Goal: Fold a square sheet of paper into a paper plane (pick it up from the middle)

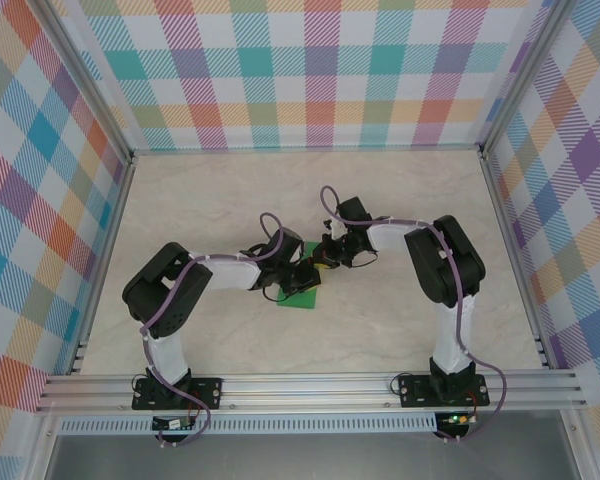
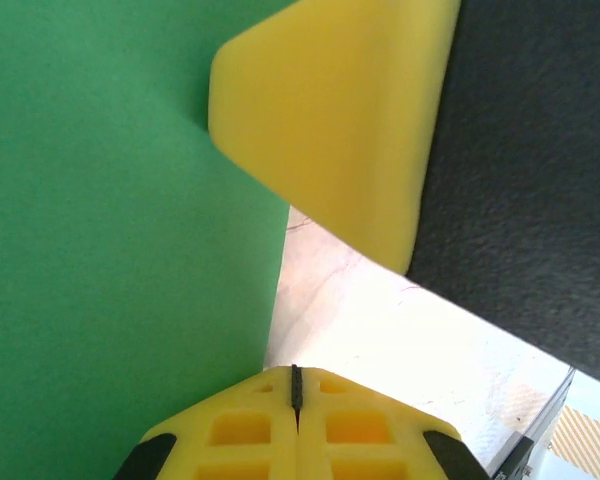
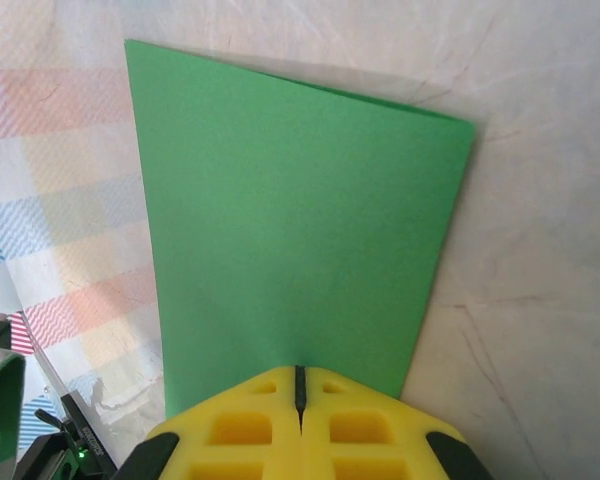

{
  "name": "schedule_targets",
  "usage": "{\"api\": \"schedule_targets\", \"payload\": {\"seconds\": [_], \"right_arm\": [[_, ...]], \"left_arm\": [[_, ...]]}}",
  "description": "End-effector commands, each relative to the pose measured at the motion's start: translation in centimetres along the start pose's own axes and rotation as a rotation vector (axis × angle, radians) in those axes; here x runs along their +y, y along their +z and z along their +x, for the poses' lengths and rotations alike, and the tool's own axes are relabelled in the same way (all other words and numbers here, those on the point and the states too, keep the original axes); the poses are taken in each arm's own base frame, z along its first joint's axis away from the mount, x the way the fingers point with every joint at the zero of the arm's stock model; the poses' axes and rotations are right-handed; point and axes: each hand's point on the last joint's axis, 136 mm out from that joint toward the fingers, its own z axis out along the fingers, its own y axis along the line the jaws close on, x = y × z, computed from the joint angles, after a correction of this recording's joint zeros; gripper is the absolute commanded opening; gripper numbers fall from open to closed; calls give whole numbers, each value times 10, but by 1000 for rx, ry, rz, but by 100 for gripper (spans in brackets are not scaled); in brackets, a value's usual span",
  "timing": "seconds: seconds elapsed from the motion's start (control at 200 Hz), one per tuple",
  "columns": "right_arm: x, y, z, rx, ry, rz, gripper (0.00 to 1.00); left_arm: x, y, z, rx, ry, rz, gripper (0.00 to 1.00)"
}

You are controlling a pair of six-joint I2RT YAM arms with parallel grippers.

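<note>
The square sheet of paper (image 1: 298, 300) is bright green and lies folded into a rectangle on the marble table (image 1: 210, 210), between my two grippers. In the right wrist view the paper (image 3: 300, 200) spreads flat away from my right gripper (image 3: 300, 370), whose shut tips rest on its near edge, not pinching it. In the left wrist view the paper (image 2: 110, 250) covers the left half. My left gripper (image 2: 296, 372) is shut, its tips at the paper's right edge. From above, the left gripper (image 1: 308, 278) and right gripper (image 1: 325, 262) nearly touch over the sheet.
One yellow finger of the right gripper (image 2: 330, 120) and its black body (image 2: 520, 170) are close in front of the left gripper. Plaid walls (image 1: 320, 70) enclose the table on three sides. An aluminium rail (image 1: 310, 385) runs along the near edge.
</note>
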Motion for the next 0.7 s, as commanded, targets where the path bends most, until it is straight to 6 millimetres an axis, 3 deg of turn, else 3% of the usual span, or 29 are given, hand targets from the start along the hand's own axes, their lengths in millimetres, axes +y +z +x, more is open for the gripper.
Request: {"api": "schedule_targets", "payload": {"seconds": [0.0,0.455,0.695], "right_arm": [[-9,2,-2,6,16,40,0],[-18,4,0,19,31,85,0],[-20,5,1,22,35,88,0]], "left_arm": [[7,4,19,61,9,-18,0],[23,-9,58,133,53,-67,0],[33,-13,69,139,61,-108,0]]}}
